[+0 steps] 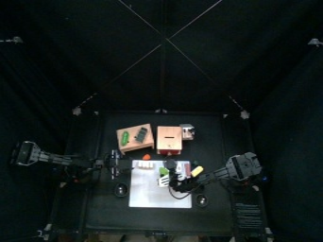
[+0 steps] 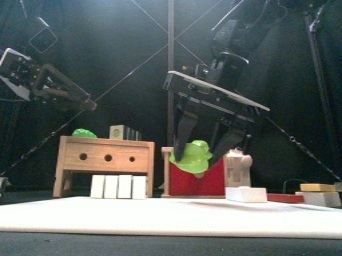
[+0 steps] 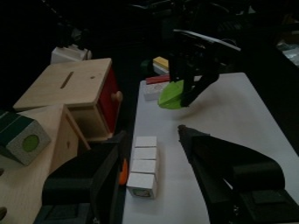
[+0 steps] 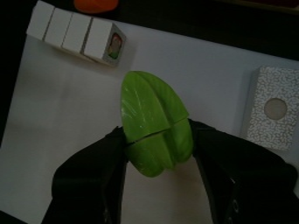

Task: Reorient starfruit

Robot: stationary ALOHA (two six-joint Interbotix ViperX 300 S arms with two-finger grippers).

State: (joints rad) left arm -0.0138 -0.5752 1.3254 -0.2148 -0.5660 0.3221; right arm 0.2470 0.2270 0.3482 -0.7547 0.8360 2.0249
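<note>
The starfruit (image 4: 152, 118), a small light yellowish-green ridged plastic toy fruit, sits clamped between the two black jaws of the right claw (image 4: 156, 153), which grips its lower half. In the front view the fruit (image 2: 195, 157) hangs just above the white mat (image 2: 160, 215) that covers the front part of the worktop, roughly at the mat's middle; whether it touches the mat cannot be told. The right claw (image 2: 201, 140) comes down on it from above.

On the mat, towards the left edge of the worktop, stands a row of small white blocks (image 4: 79, 35) side by side, one showing a printed face. A speckled grey rectangular block with a round mark (image 4: 274, 108) lies on the other side of the fruit, near the mat's right edge.

Behind the mat stand a light wooden bench with holes and a red-sided box (image 3: 108, 94) with a slot, a small gap between them.

The left claw (image 3: 158, 171) hovers apart near the left edge, jaws spread, holding nothing.
</note>
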